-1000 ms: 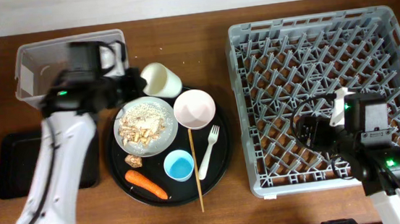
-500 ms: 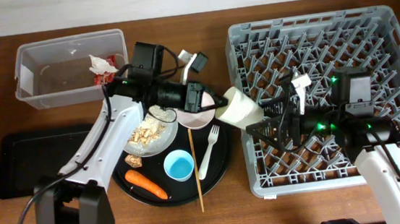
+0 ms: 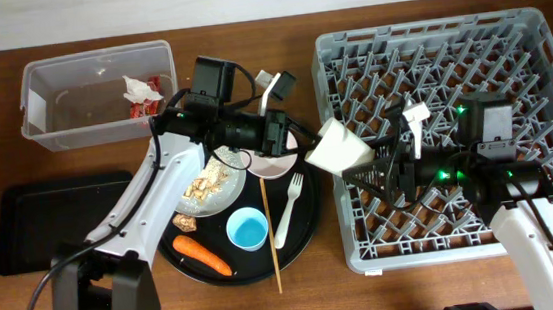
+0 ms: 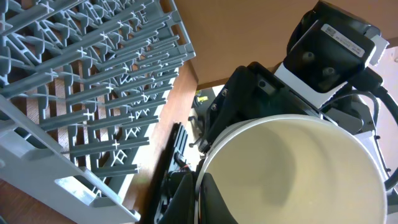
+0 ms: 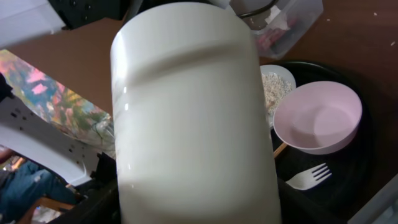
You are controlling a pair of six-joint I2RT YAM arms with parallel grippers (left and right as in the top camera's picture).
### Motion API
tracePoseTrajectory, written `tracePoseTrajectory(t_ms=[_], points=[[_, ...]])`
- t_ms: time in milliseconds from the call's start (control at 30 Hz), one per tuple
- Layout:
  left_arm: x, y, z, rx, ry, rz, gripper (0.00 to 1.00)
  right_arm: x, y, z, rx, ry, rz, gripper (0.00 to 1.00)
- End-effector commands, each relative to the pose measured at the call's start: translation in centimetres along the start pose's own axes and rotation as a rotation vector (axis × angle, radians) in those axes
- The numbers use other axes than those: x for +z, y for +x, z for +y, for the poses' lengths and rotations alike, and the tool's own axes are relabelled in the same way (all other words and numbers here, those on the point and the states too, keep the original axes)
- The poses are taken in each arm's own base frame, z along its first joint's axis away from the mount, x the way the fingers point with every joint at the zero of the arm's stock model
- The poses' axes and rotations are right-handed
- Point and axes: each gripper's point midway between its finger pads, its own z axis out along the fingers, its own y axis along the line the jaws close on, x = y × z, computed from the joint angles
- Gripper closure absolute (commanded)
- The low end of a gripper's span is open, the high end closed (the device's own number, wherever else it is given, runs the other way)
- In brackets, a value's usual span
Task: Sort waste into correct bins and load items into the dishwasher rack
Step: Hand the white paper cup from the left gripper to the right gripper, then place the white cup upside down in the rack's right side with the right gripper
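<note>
My left gripper [image 3: 306, 144] is shut on the rim of the cream cup [image 3: 341, 147] and holds it in the air at the left edge of the grey dishwasher rack [image 3: 539, 52]. In the left wrist view the gripper [image 4: 200, 199] pinches the cup wall [image 4: 292, 174]. My right gripper [image 3: 364, 175] is open over the rack, its jaws spread at the cup's closed end; the cup [image 5: 193, 112] fills the right wrist view. The plate with rice bits [image 3: 209, 181], pink bowl [image 3: 272, 165], fork [image 3: 289, 209], blue cup [image 3: 247, 228], carrot [image 3: 202, 255], brown lump [image 3: 184, 222] and chopsticks [image 3: 272, 246] lie on the round tray.
The clear tub [image 3: 53, 129] at the back left holds the red-and-white wrapper [image 3: 140, 92] and tissue. The flat black tray [image 3: 22, 227] lies at the left. The round black tray [image 3: 308, 223] sits between tub and rack.
My left arm carried the cream cup right to the rack's edge. My right gripper moved left to meet it.
</note>
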Motion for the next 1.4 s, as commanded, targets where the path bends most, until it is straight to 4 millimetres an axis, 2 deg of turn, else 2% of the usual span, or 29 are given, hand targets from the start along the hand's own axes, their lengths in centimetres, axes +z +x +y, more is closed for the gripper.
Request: tracePoseTrajectory(t_ms=[0,133,167,200,267,333,367,400,433,533,567,600,633,667,733,900,1033,1200,1367], points=[[0.2,-0.2,0.6,0.002,-0.037,-0.008,1.00,0.0,-0.6,1.2,-0.023,-0.054,-0.010,0.37],[0.0,-0.7,2.4,0.000,-0.142,-0.041,0.99,0.0,-0.6,1.0,-0.019,-0.041,-0.008,0.49],[-0.2,-0.8,3.0,-0.009,-0.172,-0.050,0.99,0.0,-0.5,1.0,-0.015,-0.041,-0.008,0.57],[-0.8,-0.9,4.4,-0.034,-0.244,-0.067,0.99,0.0,-0.5,1.0,-0.005,-0.039,-0.007,0.59],[-3.7,-0.4,9.2,-0.134,-0.513,-0.114,0.99,-0.1,0.2,-1.3,0.063,0.095,0.018,0.59],[-8.9,1.6,13.9,-0.277,-0.814,-0.135,1.00,-0.9,2.0,-4.6,0.133,0.302,0.076,0.60],[-12.4,3.2,15.7,-0.367,-0.949,-0.140,1.00,-1.9,3.2,-6.3,0.196,0.437,0.120,0.60],[-15.1,4.7,16.6,-0.450,-1.021,-0.142,1.00,-3.2,3.7,-7.1,0.231,0.533,0.152,0.61],[-17.8,6.1,17.3,-0.531,-1.072,-0.151,1.00,-5.5,4.0,-7.7,0.278,0.661,0.190,0.61],[-24.5,9.9,18.3,-0.739,-1.174,-0.198,1.00,-15.0,3.0,-6.9,0.502,1.029,0.170,0.61],[-25.7,10.6,18.4,-0.777,-1.185,-0.211,1.00,-18.5,2.9,-6.8,0.573,1.157,0.130,0.61],[-27.3,11.6,18.4,-0.836,-1.183,-0.236,1.00,-21.5,3.0,-6.9,0.628,1.257,0.087,0.62],[-28.0,12.1,18.4,-0.851,-1.182,-0.241,1.00,-24.1,3.5,-7.2,0.699,1.331,0.049,0.65],[-28.2,12.2,18.3,-0.858,-1.181,-0.244,1.00,-26.2,4.9,-8.3,0.820,1.368,0.025,0.65],[-28.4,11.9,17.5,-0.835,-1.186,-0.264,1.00,-28.2,7.4,-10.7,0.999,1.371,0.046,0.64],[-29.2,10.8,14.1,-0.743,-1.206,-0.354,1.00,-28.9,11.2,-15.9,1.192,1.308,0.148,0.63],[-29.2,10.6,13.6,-0.728,-1.207,-0.365,1.00,-30.2,12.2,-16.9,1.239,1.317,0.120,0.59],[-29.2,10.6,13.6,-0.728,-1.208,-0.365,1.00,-30.3,12.0,-17.2,1.228,1.325,0.110,0.54],[-29.2,10.6,13.6,-0.727,-1.208,-0.364,1.00,-30.4,11.4,-16.6,1.246,1.319,0.095,0.55]])
